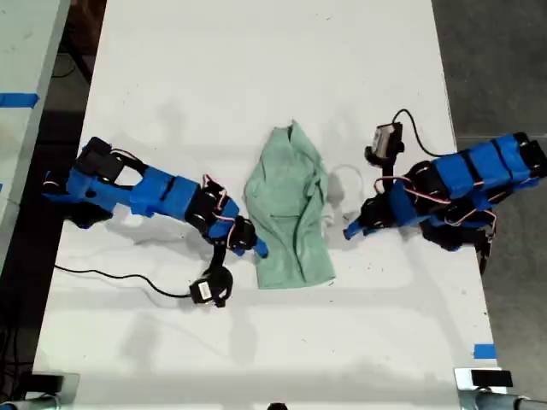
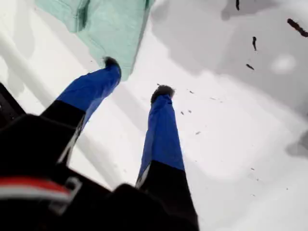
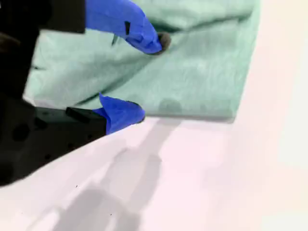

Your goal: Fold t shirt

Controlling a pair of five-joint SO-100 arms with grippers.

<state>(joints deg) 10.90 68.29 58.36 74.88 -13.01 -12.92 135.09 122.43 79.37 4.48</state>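
Note:
The pale mint t shirt (image 1: 291,209) lies crumpled lengthwise in the middle of the white table (image 1: 256,68). My first gripper (image 1: 349,231) comes in from the exterior view's right and is open just beside the shirt's edge. In its wrist view the shirt (image 2: 110,24) lies at one fingertip (image 2: 111,62) of the gripper (image 2: 137,76), and nothing is between the fingers. My second gripper (image 1: 256,249) reaches from the exterior view's left, open at the shirt's other edge. One finger (image 3: 144,33) of the gripper (image 3: 150,78) hovers over the cloth (image 3: 192,82) and the other sits at its border.
A thin white loop (image 1: 346,181) lies on the table between the shirt and the first arm. Black cables (image 1: 111,275) trail from both arms. Blue tape (image 1: 485,350) marks the table near the exterior view's lower right. Dark floor borders both table sides.

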